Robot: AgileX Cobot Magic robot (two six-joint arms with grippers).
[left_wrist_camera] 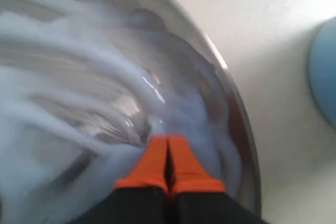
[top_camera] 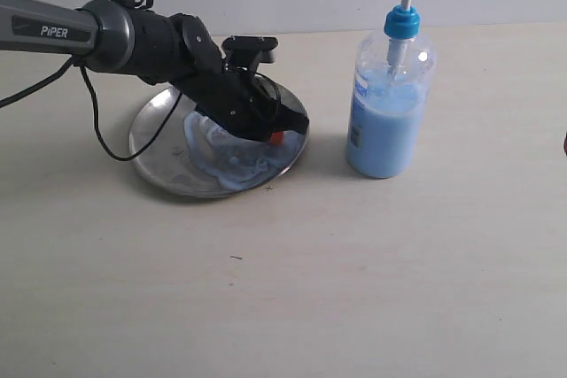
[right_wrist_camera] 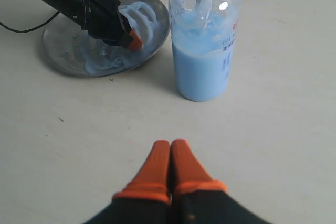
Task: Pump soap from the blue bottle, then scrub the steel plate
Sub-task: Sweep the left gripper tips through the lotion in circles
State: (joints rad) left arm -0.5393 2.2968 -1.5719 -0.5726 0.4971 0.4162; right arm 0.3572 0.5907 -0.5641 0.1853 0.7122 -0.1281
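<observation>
The steel plate (top_camera: 159,152) lies on the table at the left, smeared with pale blue soap (top_camera: 232,158). My left gripper (top_camera: 275,137) is shut, its orange tips down in the soap near the plate's right rim (left_wrist_camera: 239,124). In the left wrist view the left gripper (left_wrist_camera: 168,139) has its fingers pressed together amid swirled soap (left_wrist_camera: 73,103). The blue bottle (top_camera: 388,112) stands upright to the right of the plate, pump head up. My right gripper (right_wrist_camera: 170,144) is shut and empty, above bare table short of the blue bottle (right_wrist_camera: 202,51). The steel plate (right_wrist_camera: 63,51) shows beyond.
A black cable (top_camera: 102,135) hangs from the left arm and trails over the plate's left edge onto the table. The pale tabletop (top_camera: 310,289) stretches in front of the plate and bottle. A dark object (top_camera: 564,143) peeks in at the right edge.
</observation>
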